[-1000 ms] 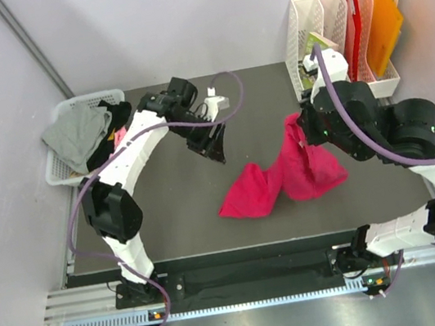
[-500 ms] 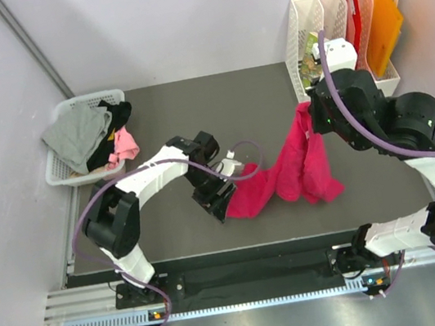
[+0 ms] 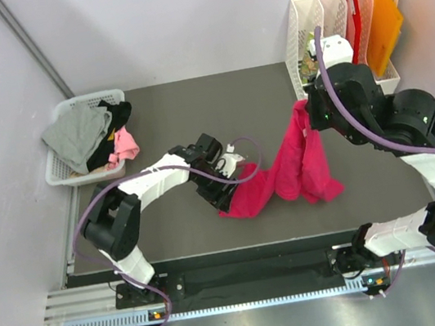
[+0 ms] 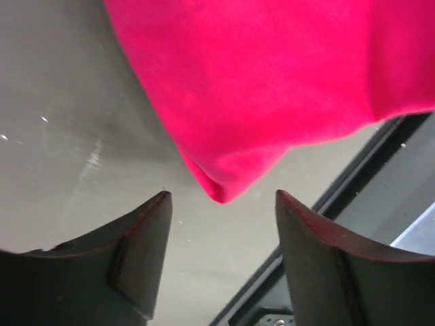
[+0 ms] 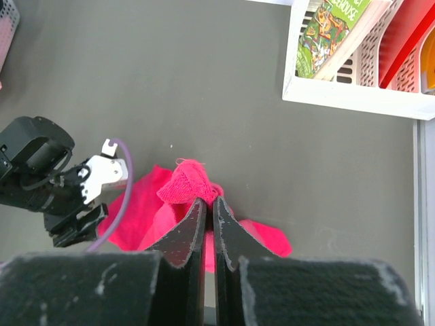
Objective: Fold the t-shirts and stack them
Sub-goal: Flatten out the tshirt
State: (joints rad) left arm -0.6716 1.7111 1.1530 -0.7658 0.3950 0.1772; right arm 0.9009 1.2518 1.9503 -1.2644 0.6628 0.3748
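Observation:
A crimson-red t-shirt [image 3: 285,173] hangs from my right gripper [image 3: 305,108], which is shut on its upper end and holds it up; its lower end trails on the dark table. In the right wrist view the fingers [image 5: 197,217] pinch a bunched red fold [image 5: 187,185]. My left gripper [image 3: 222,203] is open, low at the shirt's left corner. In the left wrist view that corner [image 4: 221,187] lies just beyond the gap between the fingertips [image 4: 153,217]. Grey [image 3: 76,134], black [image 3: 116,113] and light pink [image 3: 124,145] shirts lie in the basket.
The white mesh basket [image 3: 60,173] sits at the table's left edge. A white file rack [image 3: 307,25] with red and orange folders [image 3: 381,21] stands at the back right. The table's front rail [image 3: 240,252] runs close below the shirt.
My left gripper swung from the back of the table down to the shirt's left corner. My right gripper kept holding the shirt's other end up.

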